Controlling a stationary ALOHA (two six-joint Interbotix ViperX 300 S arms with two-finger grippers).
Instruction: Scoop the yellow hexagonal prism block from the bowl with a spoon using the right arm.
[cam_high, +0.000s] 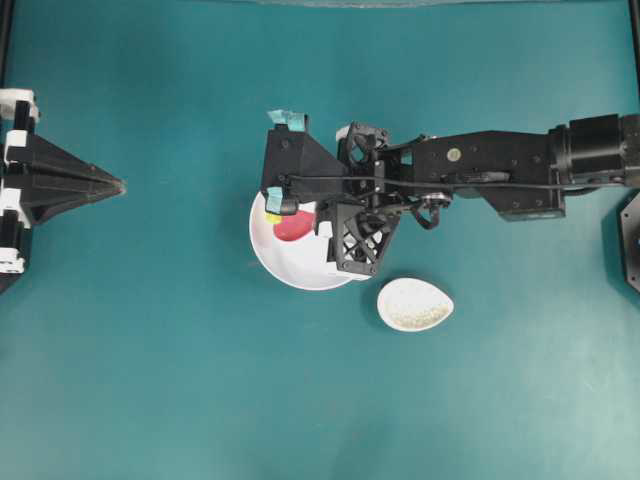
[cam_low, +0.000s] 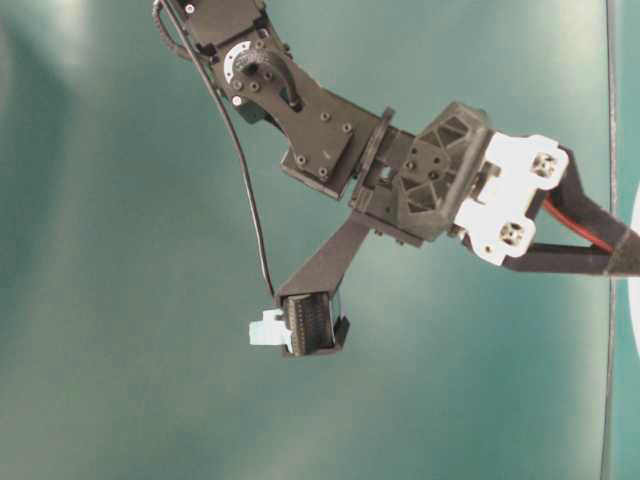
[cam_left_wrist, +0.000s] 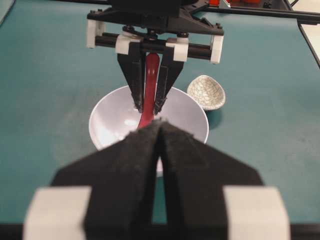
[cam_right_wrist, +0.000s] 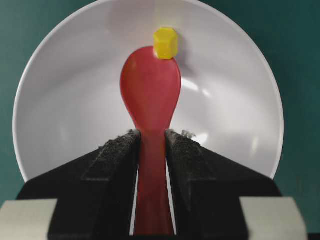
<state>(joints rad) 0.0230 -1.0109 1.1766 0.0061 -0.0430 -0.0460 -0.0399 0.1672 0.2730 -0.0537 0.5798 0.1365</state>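
The white bowl (cam_right_wrist: 75, 100) fills the right wrist view. My right gripper (cam_right_wrist: 151, 137) is shut on the handle of the pink-red spoon (cam_right_wrist: 150, 90), whose head lies inside the bowl. The yellow hexagonal prism block (cam_right_wrist: 165, 43) sits at the far tip of the spoon head, touching its rim. Overhead, the right arm reaches in from the right over the bowl (cam_high: 290, 265), with the spoon (cam_high: 293, 227) and block (cam_high: 272, 217) partly hidden under it. My left gripper (cam_high: 118, 185) rests shut and holds nothing at the table's left edge, far from the bowl.
A small speckled egg-shaped dish (cam_high: 415, 304) stands just right of the bowl on the teal table. In the left wrist view it (cam_left_wrist: 206, 91) sits behind and to the right of the bowl (cam_left_wrist: 112, 122).
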